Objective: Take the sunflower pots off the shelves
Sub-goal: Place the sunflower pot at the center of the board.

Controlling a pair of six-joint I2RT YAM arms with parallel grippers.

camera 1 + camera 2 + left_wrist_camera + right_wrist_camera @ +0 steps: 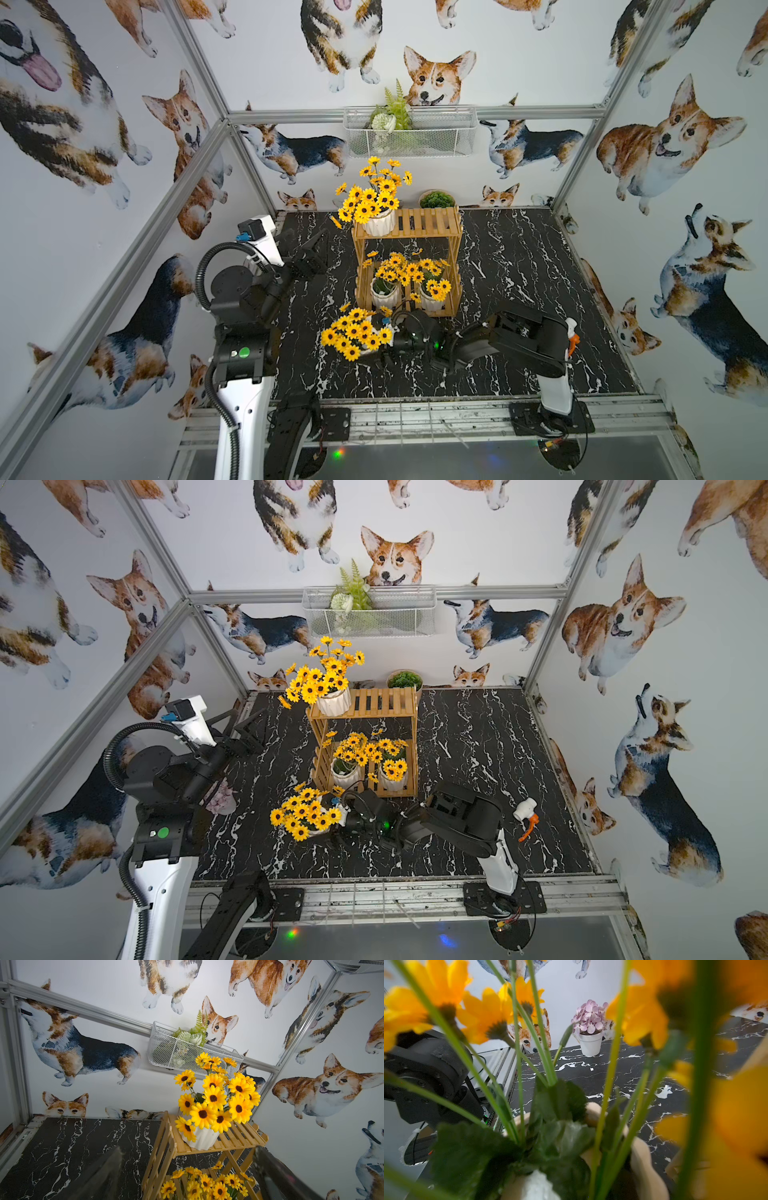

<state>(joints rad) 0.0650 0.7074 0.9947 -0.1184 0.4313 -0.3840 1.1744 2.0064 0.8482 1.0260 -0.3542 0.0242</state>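
The right gripper (380,341) comes in low from the side at a sunflower pot (353,337) that is off the shelves (430,222) and down at the black marble table (519,270), just in front of the rack. Its jaws sit wide on either side of the pot. Through the blooms we cannot tell whether they press it or stand clear of it, nor whether the pot's base is set down.

The left gripper (239,725) hangs with fingers spread and nothing between them, well to the side of the rack and facing its upper tier.

We count one pot of four removed. The top-tier pot (379,224) stands at the left end of the upper slats, and the two lower-tier pots (384,293) (432,299) sit side by side below. By our reckoning, about a quarter of the job is done and three lifts are left.
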